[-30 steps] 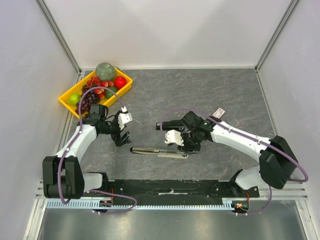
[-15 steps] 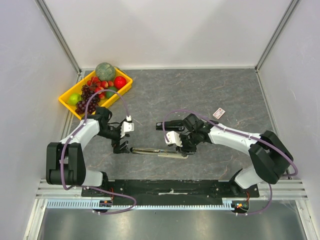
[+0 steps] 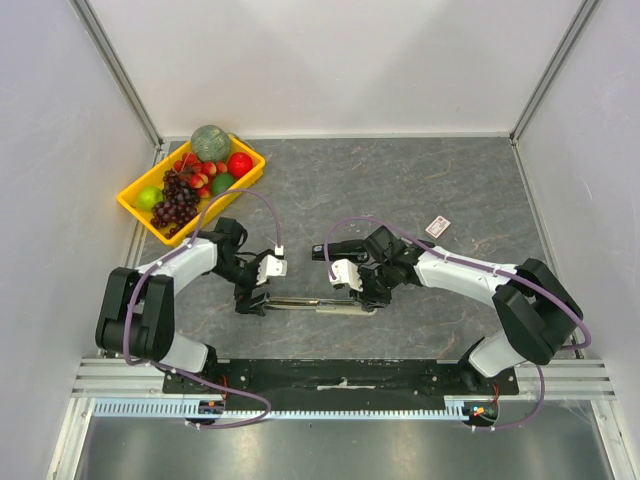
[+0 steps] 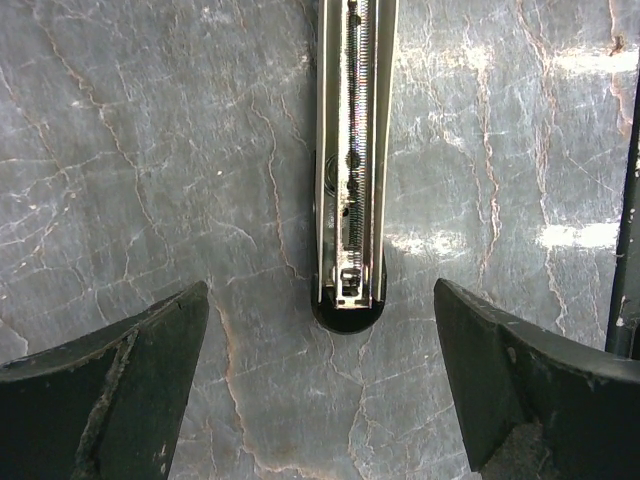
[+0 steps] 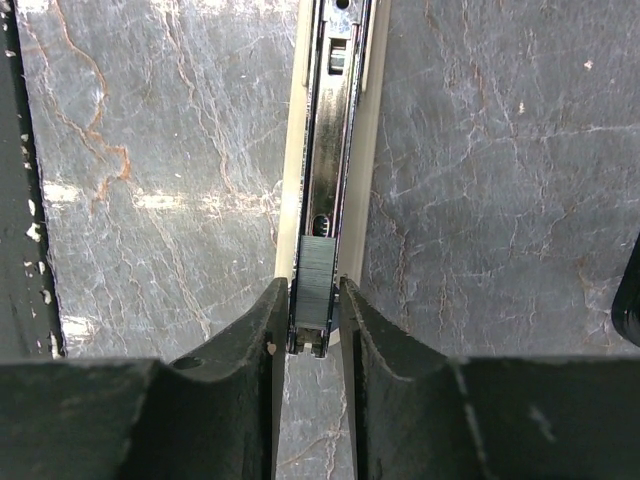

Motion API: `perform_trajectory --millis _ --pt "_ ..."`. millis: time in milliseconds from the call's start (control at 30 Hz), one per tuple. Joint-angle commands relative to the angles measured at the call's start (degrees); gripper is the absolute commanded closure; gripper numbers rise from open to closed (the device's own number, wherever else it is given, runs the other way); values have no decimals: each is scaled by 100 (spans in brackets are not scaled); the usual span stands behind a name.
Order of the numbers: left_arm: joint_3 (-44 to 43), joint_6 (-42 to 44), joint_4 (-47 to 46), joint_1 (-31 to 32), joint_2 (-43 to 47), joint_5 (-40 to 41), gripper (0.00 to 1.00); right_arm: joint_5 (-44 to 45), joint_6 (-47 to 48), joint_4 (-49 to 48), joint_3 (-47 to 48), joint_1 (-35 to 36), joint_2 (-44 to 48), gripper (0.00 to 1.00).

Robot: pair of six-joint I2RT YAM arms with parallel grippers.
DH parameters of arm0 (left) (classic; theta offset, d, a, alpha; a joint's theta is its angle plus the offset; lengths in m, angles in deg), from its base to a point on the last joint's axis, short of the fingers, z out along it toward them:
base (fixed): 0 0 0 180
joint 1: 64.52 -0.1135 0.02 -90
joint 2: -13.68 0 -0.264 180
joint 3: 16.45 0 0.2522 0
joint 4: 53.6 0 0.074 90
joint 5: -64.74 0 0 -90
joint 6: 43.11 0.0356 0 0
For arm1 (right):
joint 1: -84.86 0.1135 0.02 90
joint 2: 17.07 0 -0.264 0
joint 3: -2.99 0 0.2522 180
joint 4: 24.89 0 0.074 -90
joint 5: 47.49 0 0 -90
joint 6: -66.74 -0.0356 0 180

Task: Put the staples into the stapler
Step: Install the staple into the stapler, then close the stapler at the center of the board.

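Roughly midway, by the look of it. A long stapler, cream base with a bare metal magazine, lies opened out flat at lower centre of the top view, between the two arms. The magazine channel faces up, and the left wrist view shows its spring.

The right gripper is at a short strip of dark-grey metal staples, one finger on each side of the channel. The staples sit in the channel at the bottom centre of the right wrist frame. Whether they are fully seated on the rail I cannot tell.

The left gripper is spread wide and holds nothing. It straddles the stapler's black rounded end without touching it.

A small white-and-red cardboard box lies right of centre in the top view, well apart from the stapler.

Judged done: stapler opened, staples brought to the channel. Judged left: seat them, close the stapler.
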Motion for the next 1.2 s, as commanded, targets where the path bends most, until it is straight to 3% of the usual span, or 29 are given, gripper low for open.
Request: perform_trajectory --millis 0,233,467,500,833,967,1100,1167 --pt "-62 -330 -201 141 -85 144 1 17 -58 -164 38 -12 -14 68" --pt "-53 -435 -201 299 -155 241 11 -1 -75 -146 11 -21 -102 72" --pt "123 -427 -262 343 -32 346 1 -71 -14 -93 -41 -12 -32 63" --pt "123 -427 -271 343 -41 381 1 -62 12 -93 -42 -12 -14 60" --pt "158 -356 -227 343 -182 496 1 -80 215 21 -147 -21 30 58" --pt "141 -295 -201 335 -199 496 1 -1 171 -14 -103 -21 -75 64" --pt "97 -242 -122 343 -305 470 0 25 118 -14 -59 -29 -172 78" --pt "44 -224 -69 343 -375 470 7 25 118 -23 -50 -21 -190 83"
